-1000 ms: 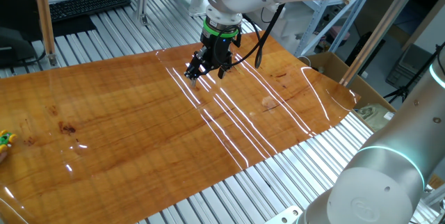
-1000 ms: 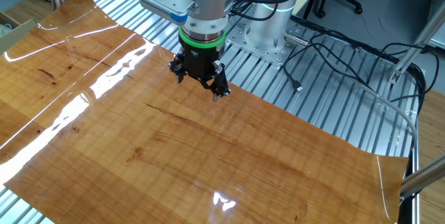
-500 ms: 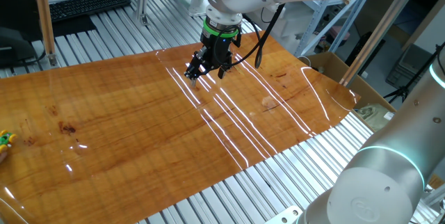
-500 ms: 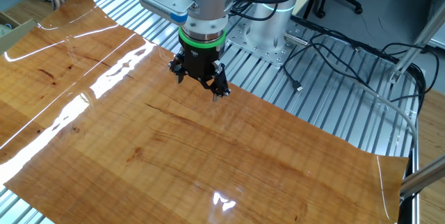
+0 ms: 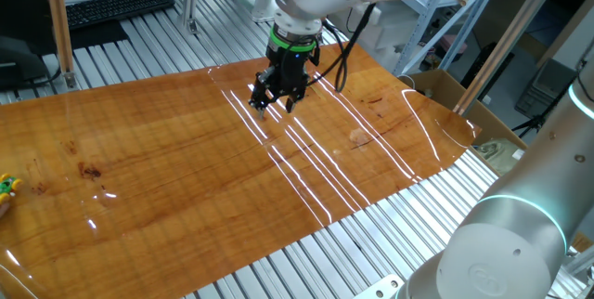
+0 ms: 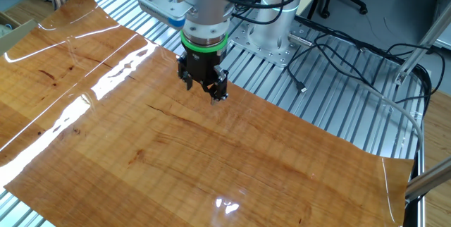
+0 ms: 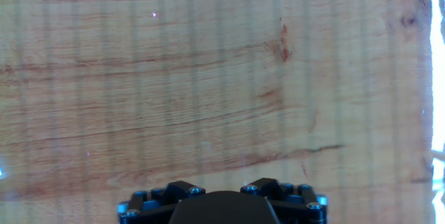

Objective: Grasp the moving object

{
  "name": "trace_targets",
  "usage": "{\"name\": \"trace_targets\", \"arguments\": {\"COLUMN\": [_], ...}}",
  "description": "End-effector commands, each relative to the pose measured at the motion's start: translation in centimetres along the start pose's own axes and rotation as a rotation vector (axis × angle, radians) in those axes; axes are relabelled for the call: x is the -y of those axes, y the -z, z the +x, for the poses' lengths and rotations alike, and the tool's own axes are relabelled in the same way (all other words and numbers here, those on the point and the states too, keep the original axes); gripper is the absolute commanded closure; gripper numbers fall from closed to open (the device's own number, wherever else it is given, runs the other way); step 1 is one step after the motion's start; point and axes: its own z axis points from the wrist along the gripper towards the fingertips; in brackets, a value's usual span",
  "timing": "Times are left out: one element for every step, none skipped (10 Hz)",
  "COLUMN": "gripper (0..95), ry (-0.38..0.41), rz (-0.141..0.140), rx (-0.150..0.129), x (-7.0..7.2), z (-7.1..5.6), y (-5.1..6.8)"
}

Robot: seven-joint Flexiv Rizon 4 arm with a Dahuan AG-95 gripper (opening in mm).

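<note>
The moving object, a tiny yellow and green toy figure [image 5: 7, 186], lies at the far left edge of the wooden board [image 5: 186, 178] in one fixed view. It does not show in the other fixed view or in the hand view. My gripper [image 5: 272, 104] hovers well above the board near its far edge, far to the right of the toy. Its black fingers point down, stand apart and hold nothing. It also shows in the other fixed view [image 6: 203, 90]. The hand view shows only bare wood and the gripper's black base [image 7: 219, 206] and fingers; the fingertips are out of frame.
The board lies on a slatted aluminium table [image 5: 325, 253]. A keyboard [image 5: 116, 6] sits at the back left and a cardboard box [image 5: 445, 90] at the right. My own arm's lower part stands at the front right. Cables [image 6: 338, 51] lie beside my arm's base.
The gripper has turned about its vertical axis and shifted slightly, staying over the same part of the board. The toy has not visibly moved.
</note>
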Motion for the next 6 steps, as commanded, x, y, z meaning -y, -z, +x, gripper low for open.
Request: {"name": "trace_targets", "arguments": {"gripper": [95.0,95.0,95.0,95.0,95.0,95.0], "ry": [-0.097,-0.099,-0.099,-0.098,-0.099,-0.102], "rz": [-0.016,-0.016,-0.016,-0.016,-0.017,-0.019], "rx": [-0.034,-0.033,-0.032,-0.032,-0.031,-0.031], "x": [-0.29,-0.34,-0.36,-0.37,-0.4,-0.45], "z": [0.05,0.02,-0.01,-0.02,-0.05,-0.08], "y": [-0.38,-0.54,-0.64,-0.68,-0.8,-0.94]}}
